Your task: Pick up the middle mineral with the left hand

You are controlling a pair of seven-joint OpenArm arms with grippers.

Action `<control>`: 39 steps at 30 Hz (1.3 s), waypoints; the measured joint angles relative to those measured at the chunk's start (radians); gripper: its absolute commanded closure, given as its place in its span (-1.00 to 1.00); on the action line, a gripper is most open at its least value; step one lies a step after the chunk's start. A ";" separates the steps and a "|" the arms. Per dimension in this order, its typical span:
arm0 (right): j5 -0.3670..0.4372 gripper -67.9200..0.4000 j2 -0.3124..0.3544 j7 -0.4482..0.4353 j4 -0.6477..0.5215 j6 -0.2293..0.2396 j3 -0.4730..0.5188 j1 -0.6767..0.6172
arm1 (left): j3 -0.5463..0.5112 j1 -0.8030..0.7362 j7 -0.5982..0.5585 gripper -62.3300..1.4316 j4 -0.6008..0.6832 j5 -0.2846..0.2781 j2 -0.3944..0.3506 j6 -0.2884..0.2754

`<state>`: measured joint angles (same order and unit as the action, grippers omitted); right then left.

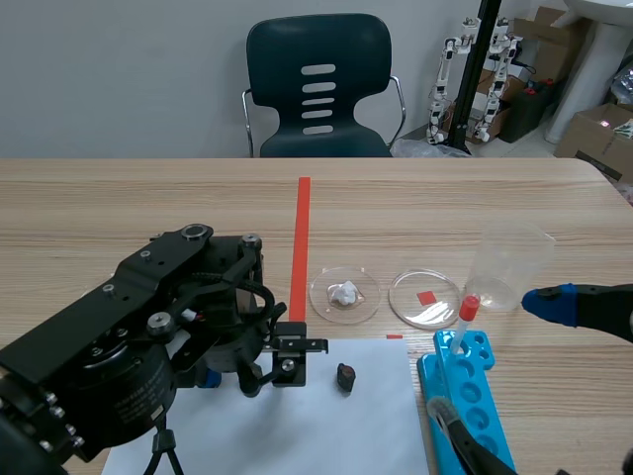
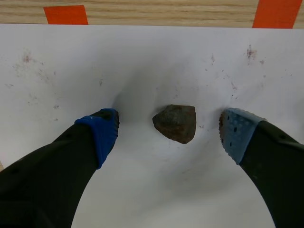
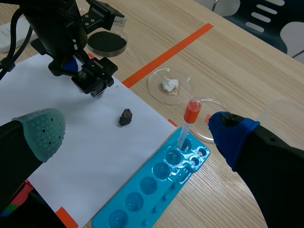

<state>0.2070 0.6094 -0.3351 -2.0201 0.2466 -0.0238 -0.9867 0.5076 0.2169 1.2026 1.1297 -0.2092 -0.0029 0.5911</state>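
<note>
While the small dark brown lumpy mineral [image 2: 175, 123] lies on the white paper sheet [image 2: 142, 57], the left gripper [image 2: 169, 130] stands wide, one finger either side, neither touching it.

Bare paper [image 2: 142, 61] all round mineral [image 2: 175, 123]; gaps both sides btwn it & wide-spread left gripper [image 2: 169, 130]. Nearest obstacle, another dark mineral, lies on paper just right of gripper; blue rack [image 1: 485, 416] w/ tube [image 1: 467, 317] & two petri dishes [image 1: 344, 294] sit well apart on worktop [image 1: 148, 208].

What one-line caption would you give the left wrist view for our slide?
Open left gripper straddles a dark brown mineral on white paper, pads apart from it on both sides.
</note>
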 measured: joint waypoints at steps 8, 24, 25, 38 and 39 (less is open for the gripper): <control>0.000 -0.88 0.000 0.000 0.000 0.000 0.000 0.000 | 0.000 0.000 -0.001 0.04 0.000 0.000 0.000 0.011; 0.000 -0.88 0.000 0.000 0.000 0.000 0.000 0.000 | 0.000 0.000 -0.003 0.60 0.000 0.000 0.000 0.019; 0.000 -0.88 0.000 0.000 0.000 0.000 0.000 0.000 | 0.000 0.000 -0.003 0.60 0.000 0.000 0.000 0.019; 0.000 -0.88 0.000 0.000 0.000 0.000 0.000 0.000 | 0.000 -0.001 -0.011 0.60 0.006 -0.017 -0.006 0.019; 0.000 -0.88 0.000 0.000 0.000 0.000 0.000 0.000 | 0.000 -0.004 -0.035 0.60 0.013 -0.035 -0.014 0.018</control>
<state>0.2070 0.6094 -0.3351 -2.0201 0.2466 -0.0238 -0.9867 0.5076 0.2131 1.1679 1.1423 -0.2443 -0.0170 0.6094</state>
